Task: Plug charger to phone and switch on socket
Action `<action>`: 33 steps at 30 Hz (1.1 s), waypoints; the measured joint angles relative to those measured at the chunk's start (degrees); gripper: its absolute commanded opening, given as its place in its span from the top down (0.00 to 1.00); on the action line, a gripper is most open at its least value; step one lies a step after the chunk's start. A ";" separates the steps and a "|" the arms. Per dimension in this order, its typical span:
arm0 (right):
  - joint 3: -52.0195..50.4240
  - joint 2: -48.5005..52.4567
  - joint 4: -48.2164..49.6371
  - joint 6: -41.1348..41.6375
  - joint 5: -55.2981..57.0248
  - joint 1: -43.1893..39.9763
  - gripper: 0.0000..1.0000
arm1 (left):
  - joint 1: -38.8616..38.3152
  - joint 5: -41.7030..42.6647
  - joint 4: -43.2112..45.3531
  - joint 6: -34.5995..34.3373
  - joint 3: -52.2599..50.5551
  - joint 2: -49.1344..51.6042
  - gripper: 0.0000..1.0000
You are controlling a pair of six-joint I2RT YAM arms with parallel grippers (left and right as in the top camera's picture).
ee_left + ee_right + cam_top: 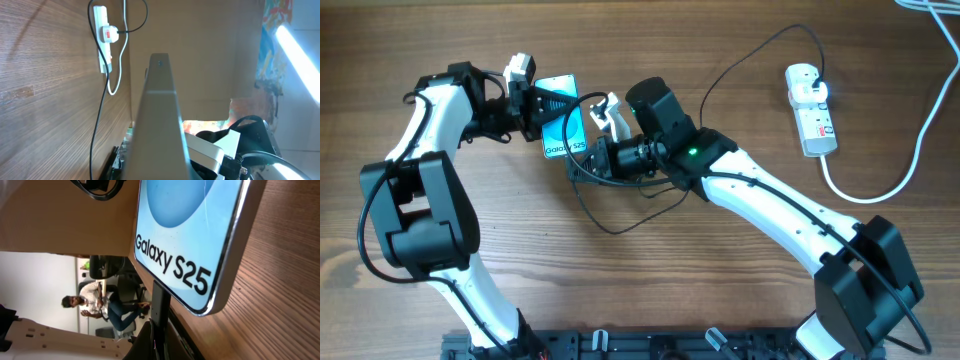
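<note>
The phone (561, 118), with a teal-blue screen and "Galaxy S25" text, is tilted up off the table. My left gripper (533, 106) is shut on its far end. In the left wrist view the phone shows as a grey slab (160, 115). My right gripper (592, 158) is shut on the black plug tip (160, 305) of the charger, which meets the phone's lower end (190, 230). The black cable (740, 55) loops over the table to the white adapter (807, 92), which is plugged into the socket (815, 125) at the right. The socket also shows in the left wrist view (101, 37).
The socket's thick white cord (920, 130) curves off toward the top right corner. A slack loop of black cable (615, 225) lies on the wooden table under my right arm. A black rail (620, 345) runs along the front edge.
</note>
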 measured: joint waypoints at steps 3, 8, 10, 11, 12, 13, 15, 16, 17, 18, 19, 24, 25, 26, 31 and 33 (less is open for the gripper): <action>-0.15 0.00 0.85 0.50 -0.46 -0.02 0.95 | 0.00 0.20 -0.44 0.00 0.02 0.00 0.96; -0.46 0.00 1.51 1.31 -1.64 -0.02 0.95 | 0.04 0.20 -3.72 2.73 0.37 0.00 0.96; -0.50 -0.02 1.55 1.33 -2.08 -0.02 0.95 | 0.15 0.26 -5.55 4.59 0.42 0.00 0.96; -0.57 -0.07 1.55 1.31 -2.25 -0.02 0.95 | 0.17 0.42 -6.40 5.68 0.44 0.00 0.96; -0.59 -0.11 1.55 1.31 -2.40 -0.02 0.95 | 0.17 0.52 -7.30 6.60 0.48 0.00 0.96; -0.68 -0.22 1.55 1.33 -2.67 -0.02 0.95 | 0.22 0.70 -8.28 7.82 0.55 0.00 0.96; -0.72 -0.33 1.55 1.33 -2.91 -0.02 0.95 | 0.22 1.05 -9.49 9.33 0.66 0.00 0.96; -0.76 -0.33 1.55 1.33 -3.08 -0.02 0.95 | 0.22 1.05 -10.05 10.14 0.66 0.00 0.96; -0.76 -0.33 1.55 1.33 -3.19 -0.02 0.95 | 0.22 1.05 -10.23 10.56 0.66 0.00 0.96; -0.76 -0.33 1.55 1.33 -3.28 -0.02 0.95 | 0.22 1.05 -10.38 10.78 0.66 0.00 0.96; -0.76 -0.33 1.55 1.33 -3.30 -0.02 0.95 | 0.22 1.05 -10.51 10.97 0.66 0.00 0.96; -0.76 -0.33 1.55 1.33 -3.67 -0.02 0.95 | 0.22 1.01 -11.43 11.67 0.68 0.00 0.96; -0.76 -0.33 1.55 1.33 -3.80 -0.02 0.95 | 0.22 1.01 -11.82 12.11 0.68 0.00 0.96; -0.76 -0.33 1.53 1.33 -3.80 -0.02 0.95 | 0.20 1.01 -11.91 12.28 0.70 0.00 0.96; -0.87 -0.33 1.53 1.49 -4.02 -0.02 0.44 | -0.33 0.85 -12.02 12.72 0.76 0.00 0.96; -0.66 -0.42 2.69 1.64 -1.99 -0.63 0.22 | -0.61 0.28 -12.50 13.20 0.48 0.00 0.96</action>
